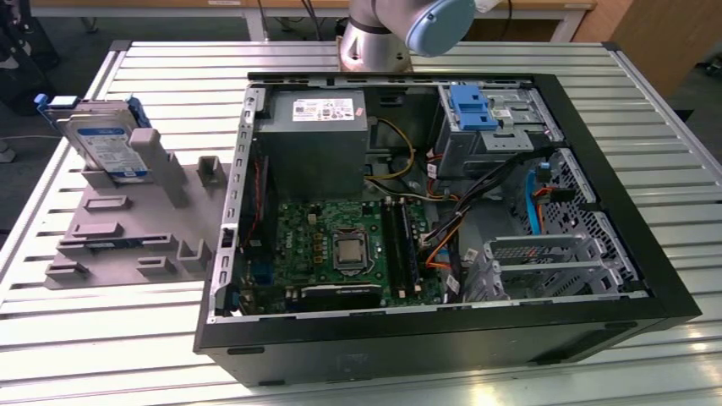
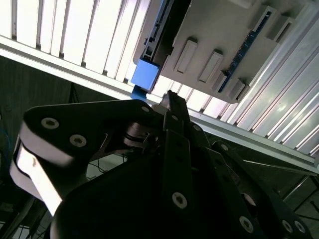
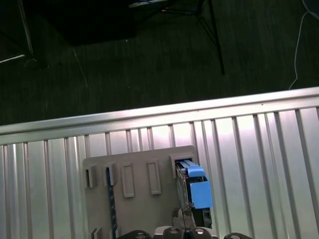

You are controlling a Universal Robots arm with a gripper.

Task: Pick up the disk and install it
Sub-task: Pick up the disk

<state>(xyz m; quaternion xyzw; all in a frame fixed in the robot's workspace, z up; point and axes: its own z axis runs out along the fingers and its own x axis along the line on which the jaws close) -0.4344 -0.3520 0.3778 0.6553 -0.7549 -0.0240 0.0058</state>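
disk (image 1: 100, 142) upright on holder (image 1: 127, 227), holder beside computer case (image 1: 429, 342)

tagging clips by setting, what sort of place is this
Probably a robotics lab test bench: an opened computer case lies on a slatted metal table, the disk stands in a grey fixture beside it, and a robot arm rises beyond the case.

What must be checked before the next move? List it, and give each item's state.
1. The disk stands upright in the grey holder: ok.
2. The gripper is lined up with the disk: ok, roughly, in the first wrist view.
3. Gripper clear of the disk: cannot tell.
4. Computer case open: ok.
5. Drive cage free for the disk: cannot tell; an upright blue bracket sits there.
6. Cables off the path: not ok, they cross beside the cage.
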